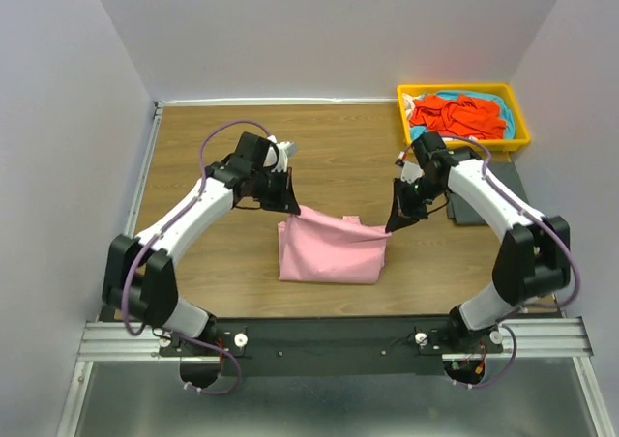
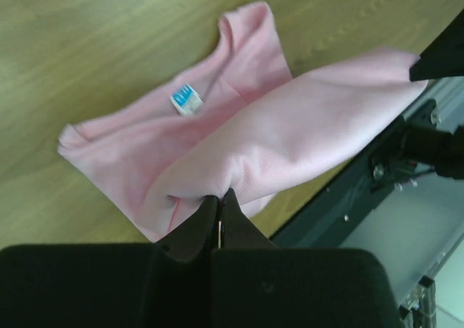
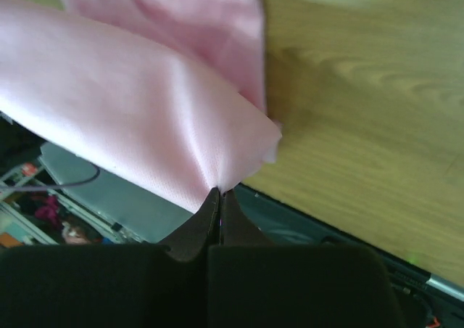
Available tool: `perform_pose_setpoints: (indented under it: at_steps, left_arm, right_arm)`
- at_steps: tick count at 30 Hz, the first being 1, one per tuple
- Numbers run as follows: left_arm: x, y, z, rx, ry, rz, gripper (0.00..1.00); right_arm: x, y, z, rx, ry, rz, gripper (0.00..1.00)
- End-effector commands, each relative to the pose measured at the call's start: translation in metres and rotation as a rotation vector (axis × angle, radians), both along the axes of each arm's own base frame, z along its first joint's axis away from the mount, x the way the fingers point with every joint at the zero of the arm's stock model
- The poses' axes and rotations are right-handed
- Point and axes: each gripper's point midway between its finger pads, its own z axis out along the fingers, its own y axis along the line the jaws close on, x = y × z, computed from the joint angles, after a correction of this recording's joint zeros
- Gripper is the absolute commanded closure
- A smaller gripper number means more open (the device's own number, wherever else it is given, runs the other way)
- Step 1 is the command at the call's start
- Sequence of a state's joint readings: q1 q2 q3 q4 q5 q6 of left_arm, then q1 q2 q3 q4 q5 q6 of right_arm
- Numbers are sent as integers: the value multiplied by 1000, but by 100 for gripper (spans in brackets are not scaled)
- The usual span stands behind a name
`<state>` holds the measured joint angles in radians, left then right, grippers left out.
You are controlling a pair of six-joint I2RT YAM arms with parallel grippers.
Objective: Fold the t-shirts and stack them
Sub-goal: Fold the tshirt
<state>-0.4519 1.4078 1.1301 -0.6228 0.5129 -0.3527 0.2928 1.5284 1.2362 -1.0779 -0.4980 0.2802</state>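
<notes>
the pink shirt (image 1: 334,253) lies mid counter (image 1: 193,147), closer to its near edge. left gripper (image 2: 220,206) and right gripper (image 3: 219,196) each clamp a raised corner; best keep the fabric taut and carry both level toward the near edge.

The wooden table (image 1: 193,166) carries a light pink t-shirt (image 1: 329,253) just toward six o'clock of centre, its far edge raised off the wood, a yellow tray (image 1: 517,132) at one o'clock, and a dark grey t-shirt (image 1: 466,215) at three o'clock.
</notes>
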Motion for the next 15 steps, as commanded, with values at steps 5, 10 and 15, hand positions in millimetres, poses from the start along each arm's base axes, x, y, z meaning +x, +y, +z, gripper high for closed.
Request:
perform_pose_setpoints:
  at_steps: [5, 10, 15]
  left_arm:
    - [32, -8, -14, -44, -14, 12, 100]
    - [15, 13, -22, -17, -19, 97, 100]
    - [2, 27, -13, -30, -52, 172, 100]
  right_arm:
    - [54, -1, -27, 23, -24, 21, 99]
    - [69, 3, -21, 44, -71, 59, 99]
    - [75, 20, -23, 94, -67, 96, 99]
